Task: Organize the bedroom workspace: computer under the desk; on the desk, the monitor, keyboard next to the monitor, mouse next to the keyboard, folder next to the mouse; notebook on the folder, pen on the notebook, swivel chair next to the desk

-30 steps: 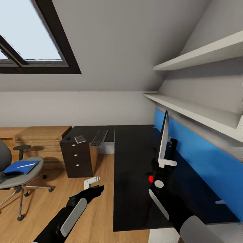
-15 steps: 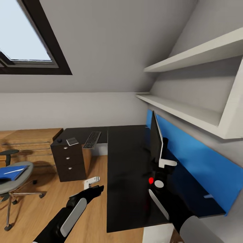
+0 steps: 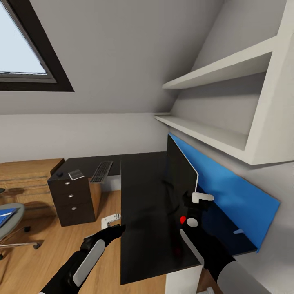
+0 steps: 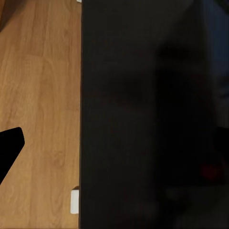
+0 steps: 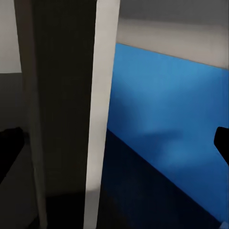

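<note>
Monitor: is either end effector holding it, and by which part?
The right end effector doesn't hold the monitor; its fingers are open around the near edge. The left end effector holds nothing.

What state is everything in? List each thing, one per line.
Monitor: upright on the desk, between the fingers of the right end effector.
Keyboard: flat on the desk.
Notebook: flat on the desk.
Drawers: shut.
Folder: lying on the swivel chair.
Left end effector: empty.
</note>
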Robot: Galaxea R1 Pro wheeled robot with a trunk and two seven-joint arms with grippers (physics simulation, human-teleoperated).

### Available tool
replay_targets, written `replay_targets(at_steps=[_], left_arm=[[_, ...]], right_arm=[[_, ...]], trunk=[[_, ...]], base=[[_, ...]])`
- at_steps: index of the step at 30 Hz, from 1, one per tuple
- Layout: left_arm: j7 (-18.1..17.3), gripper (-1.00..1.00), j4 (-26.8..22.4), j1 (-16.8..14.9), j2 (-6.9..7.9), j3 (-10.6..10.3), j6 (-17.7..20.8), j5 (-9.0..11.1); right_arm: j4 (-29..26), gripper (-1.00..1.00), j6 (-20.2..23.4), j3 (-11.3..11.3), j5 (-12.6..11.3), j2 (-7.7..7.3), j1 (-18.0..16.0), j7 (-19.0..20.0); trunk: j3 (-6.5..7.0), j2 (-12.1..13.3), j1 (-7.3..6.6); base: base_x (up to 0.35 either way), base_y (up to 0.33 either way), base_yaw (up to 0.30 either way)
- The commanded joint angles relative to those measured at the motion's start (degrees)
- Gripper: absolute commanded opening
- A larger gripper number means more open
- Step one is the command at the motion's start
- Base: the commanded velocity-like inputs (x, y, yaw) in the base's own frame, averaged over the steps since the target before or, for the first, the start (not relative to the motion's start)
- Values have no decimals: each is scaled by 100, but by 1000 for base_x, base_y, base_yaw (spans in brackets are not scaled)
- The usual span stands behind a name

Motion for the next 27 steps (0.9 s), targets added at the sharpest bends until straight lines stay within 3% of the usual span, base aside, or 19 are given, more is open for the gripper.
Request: replay_targets(at_steps=[1, 27], left_arm=[[57, 100, -10, -6, 7, -19, 2, 57], [65, 100, -10, -9, -2, -20, 2, 57]], right_arm=[[-5, 100, -14, 31, -51, -9, -8, -39], [-5, 100, -6, 33, -46, -9, -8, -13]], trunk=[[-10, -8, 2], [-9, -8, 2]], base=[[0, 0, -28], [0, -48, -2]])
